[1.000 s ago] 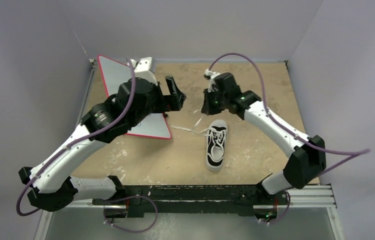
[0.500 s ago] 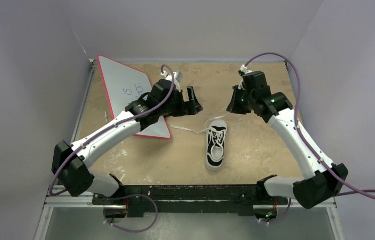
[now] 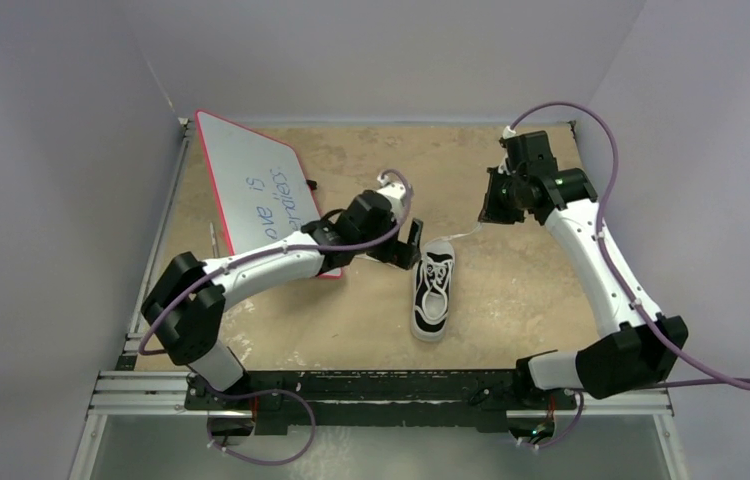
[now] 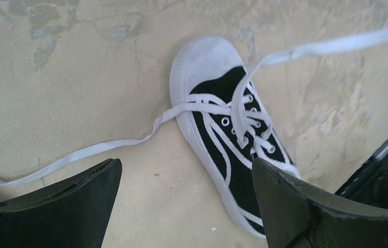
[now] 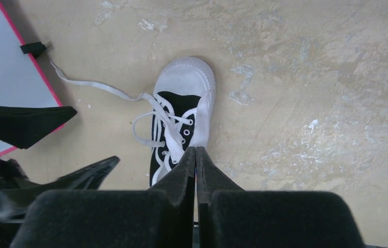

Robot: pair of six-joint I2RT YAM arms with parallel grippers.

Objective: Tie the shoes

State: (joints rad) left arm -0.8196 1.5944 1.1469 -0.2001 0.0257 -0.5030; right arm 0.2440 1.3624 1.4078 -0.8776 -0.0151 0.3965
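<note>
- The left hand (image 3: 406,245) hangs released, fingers spread wide.
- The sneaker (image 3: 432,295) lies on the table (image 3: 511,300) just below and ahead of it.
- The right hand (image 3: 491,212) is clenched on one lace (image 4: 331,46), stretched taut from the sneaker towards it.
- The other lace (image 4: 78,155) trails slack beneath the left hand.

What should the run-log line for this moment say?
stage: no bow tied | left hand: open, low over loose lace beside sneaker toe | right hand: shut on taut lace
</note>
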